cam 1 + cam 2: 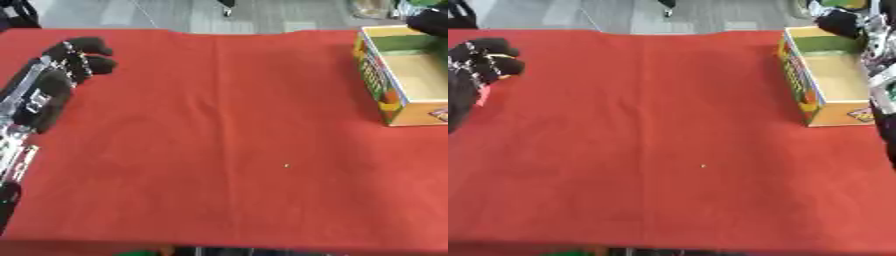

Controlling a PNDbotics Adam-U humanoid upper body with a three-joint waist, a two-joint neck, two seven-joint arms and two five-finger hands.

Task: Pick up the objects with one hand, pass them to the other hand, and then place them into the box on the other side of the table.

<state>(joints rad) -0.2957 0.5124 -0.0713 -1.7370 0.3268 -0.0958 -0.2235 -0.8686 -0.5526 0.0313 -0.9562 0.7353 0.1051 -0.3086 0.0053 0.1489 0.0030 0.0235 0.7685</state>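
**Box at the right edge, hands at opposite sides**

The open cardboard box with a green and yellow printed wall sits on the red cloth-covered table at its far right edge. The right hand hangs over the box's far end; whether its fingers are curled cannot be told. The left hand is well apart, at the table's left side, fingers open, holding nothing visible. A tiny pale speck lies mid-cloth.

A red cloth covered the whole bench. On it, far right, stood an open box, yellow and green outside. A tiny pale speck lay near the middle.
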